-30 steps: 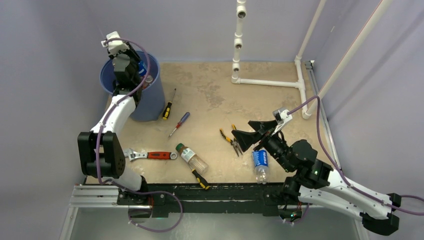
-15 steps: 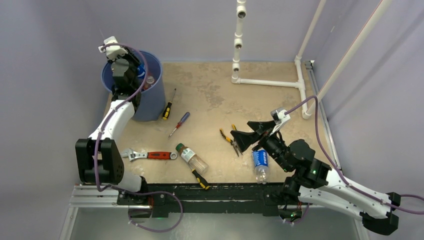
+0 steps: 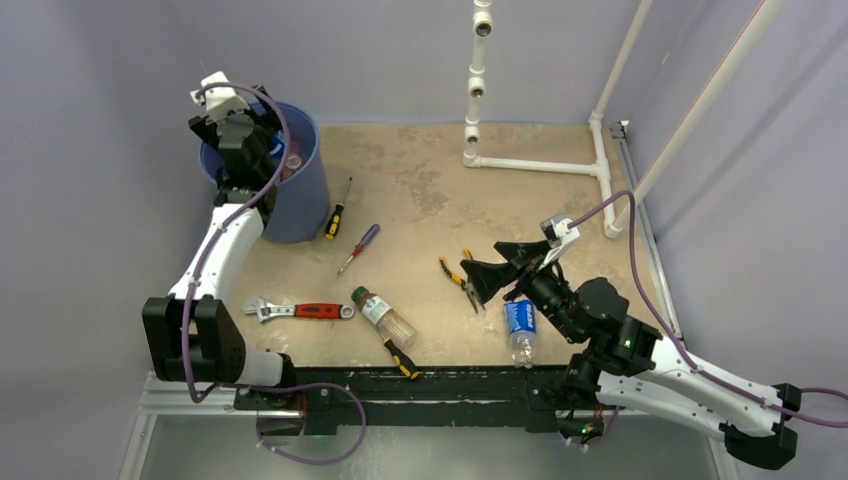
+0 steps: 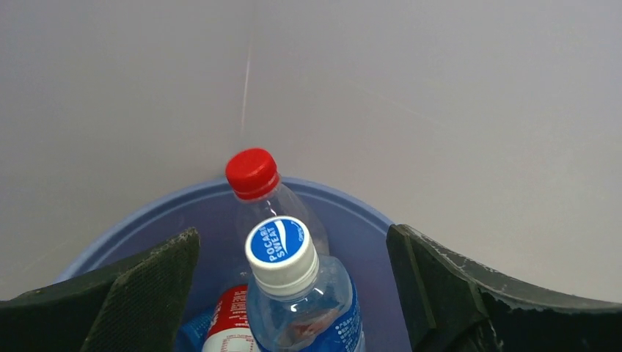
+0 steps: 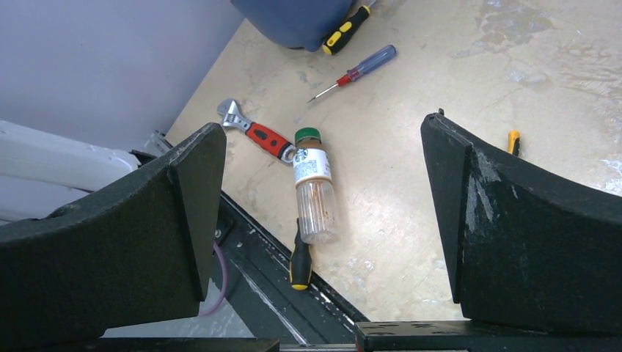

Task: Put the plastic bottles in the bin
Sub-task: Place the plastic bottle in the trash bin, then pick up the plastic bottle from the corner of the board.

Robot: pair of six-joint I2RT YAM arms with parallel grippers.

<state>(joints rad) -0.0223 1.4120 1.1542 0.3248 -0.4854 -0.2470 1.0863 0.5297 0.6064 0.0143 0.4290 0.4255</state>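
The blue bin (image 3: 300, 200) stands at the far left of the table. My left gripper (image 3: 265, 150) hangs over its mouth, open. In the left wrist view, a clear bottle with a blue label (image 4: 312, 312) and a white-and-blue cap stands in the bin (image 4: 352, 202) between the spread jaws of the left gripper (image 4: 292, 242), touching neither. A red-capped bottle (image 4: 251, 174) leans behind it. My right gripper (image 3: 487, 265) is open above the table, empty. A blue-labelled bottle (image 3: 520, 330) lies just below it. A green-capped bottle (image 3: 383, 317) lies near the front edge, framed between the jaws of the right gripper (image 5: 323, 136).
A red-handled wrench (image 3: 300, 310), two screwdrivers (image 3: 338, 210) (image 3: 358, 247), pliers (image 3: 460, 280) and a black-and-yellow screwdriver (image 3: 402, 357) lie on the table. White pipes (image 3: 530, 165) run along the back right. A black rail (image 3: 420, 385) borders the front edge.
My left gripper has opened over the bin and let go of the blue-labelled bottle, which now stands inside. The left arm shifted slightly left. The right arm has not moved.
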